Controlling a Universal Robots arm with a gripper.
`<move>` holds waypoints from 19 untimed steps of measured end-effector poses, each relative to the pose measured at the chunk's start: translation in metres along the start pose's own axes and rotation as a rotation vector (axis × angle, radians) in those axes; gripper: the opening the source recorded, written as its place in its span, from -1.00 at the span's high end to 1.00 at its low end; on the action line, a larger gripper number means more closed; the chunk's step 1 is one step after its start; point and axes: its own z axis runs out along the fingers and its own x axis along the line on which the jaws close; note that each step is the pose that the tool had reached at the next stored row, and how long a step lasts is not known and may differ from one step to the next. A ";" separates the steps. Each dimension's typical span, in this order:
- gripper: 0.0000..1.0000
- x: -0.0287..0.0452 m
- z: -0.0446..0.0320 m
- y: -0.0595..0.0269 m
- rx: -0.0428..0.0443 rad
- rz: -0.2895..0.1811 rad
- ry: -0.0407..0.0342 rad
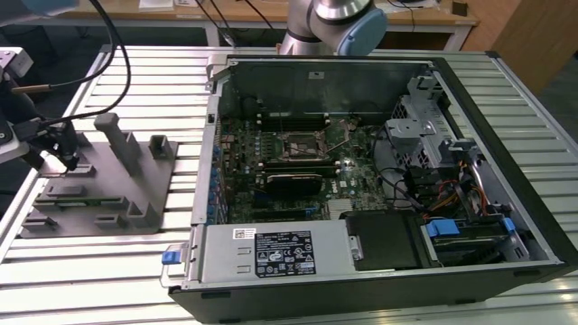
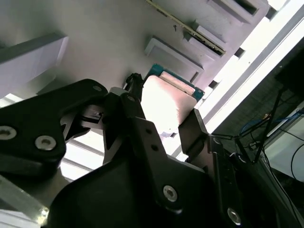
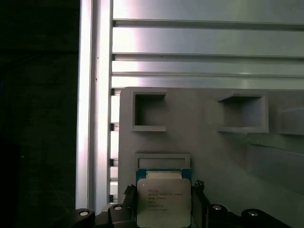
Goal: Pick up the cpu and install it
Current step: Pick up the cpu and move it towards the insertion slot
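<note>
Gripper (image 1: 70, 164) sits at the exterior view's left, mid-height of the frame, low over the left edge of the grey tray (image 1: 149, 196) with its upright posts. Tray rests on the slatted aluminium tabletop (image 1: 145, 68), just beside the open computer case (image 1: 535, 203), which takes up the centre and the exterior view's right. Arm (image 1: 329, 24) rises at the top edge of the frame behind the case. In both wrist views the cpu (image 3: 164, 203) lies between the black fingers (image 2: 191, 132): pale metal lid facing the camera in the first wrist view, green substrate edge showing around it. Fingers stand narrow, one against each opposite side of the chip, so the gripper appears clamped on it. Cannot tell whether the chip rests on the tray surface or is already raised off it. Beyond the cpu, first wrist view shows a shallow rectangular seat outline and two square pockets (image 3: 149, 111) moulded in the tray. Inside the case, the black socket frame (image 1: 302, 144) on the green board is well apart from the gripper.
</note>
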 end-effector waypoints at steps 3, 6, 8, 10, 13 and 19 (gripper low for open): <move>-0.09 -0.0002 -0.0083 0.0004 0.0000 0.000 -0.0001; -0.09 -0.0005 -0.0176 0.0007 0.0000 0.000 0.0000; -0.09 -0.0006 -0.0239 0.0010 0.0000 0.000 -0.0001; -0.09 -0.0008 -0.0297 0.0012 0.0000 0.000 -0.0002; -0.09 -0.0010 -0.0388 0.0016 0.0001 0.000 -0.0001; -0.09 -0.0015 -0.0567 0.0023 0.0000 0.000 -0.0005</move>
